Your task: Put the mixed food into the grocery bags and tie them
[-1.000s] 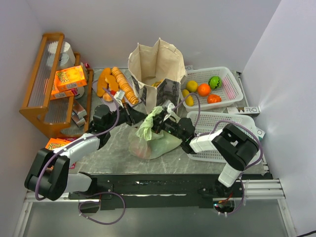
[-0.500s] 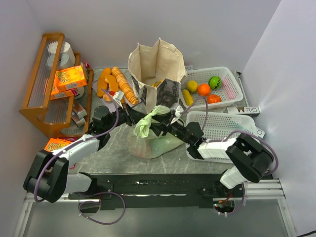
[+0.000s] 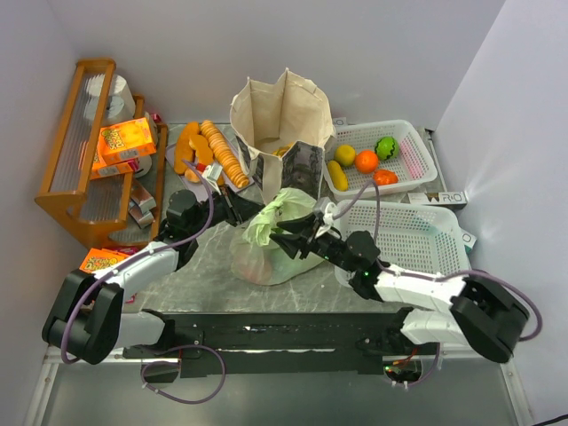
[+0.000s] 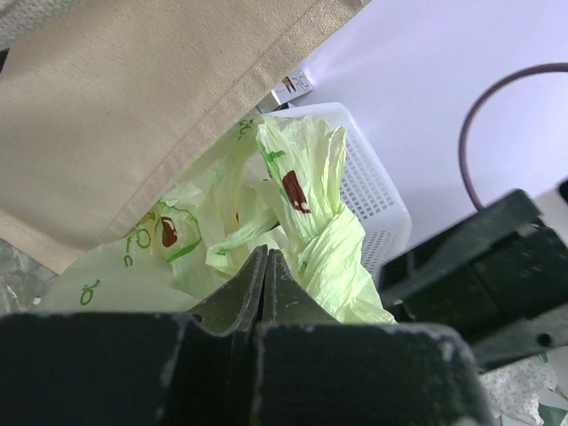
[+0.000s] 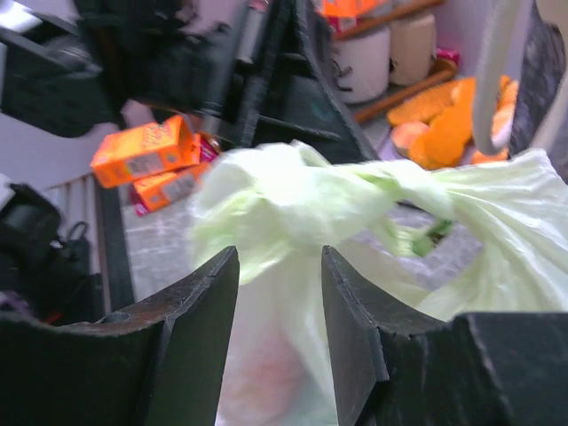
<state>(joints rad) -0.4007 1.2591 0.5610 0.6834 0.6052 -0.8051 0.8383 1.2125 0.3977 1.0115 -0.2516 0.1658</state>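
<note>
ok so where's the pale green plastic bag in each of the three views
Top external: the green plastic bag sits mid-table, just in front of the canvas tote.
Left wrist: bag at centre, under the tote's beige wall.
Right wrist: bag blurred, filling the middle and right.
Shared landmark: its twisted handle bunch, visible in all three.

Right wrist view: plastic bag knot blurred, contents indistinct. Left wrist view: canvas tote cut off by the upper edge.
</note>
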